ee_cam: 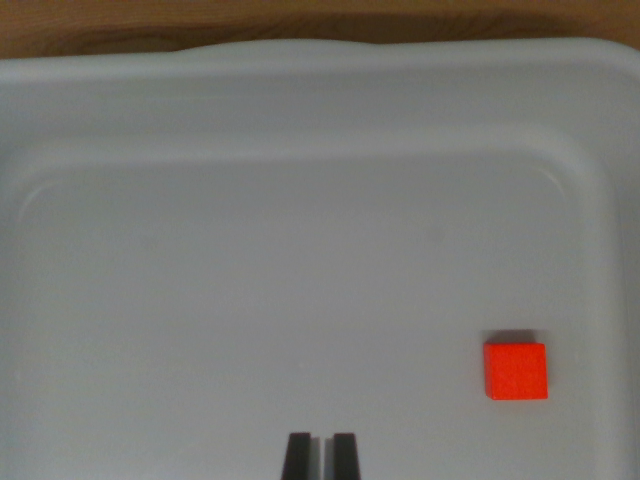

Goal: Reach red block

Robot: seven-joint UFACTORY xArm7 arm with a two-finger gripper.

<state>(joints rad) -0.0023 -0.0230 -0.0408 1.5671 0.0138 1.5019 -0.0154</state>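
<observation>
tray: big grey bin filling nearly the whole wrist view, floor wide open, wood surface peeking past the top rim
red block: flat on the floor, lower part of the wrist view's right, near that wall, well apart from the claw
gripper: bottom centre, fingertips nearly together with a thin slit, gripping nothing

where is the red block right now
In the wrist view the red block lies flat on the floor of the grey tray, low on the view's right near the tray's right wall, right of the gripper fingertips and apart from them.
</observation>
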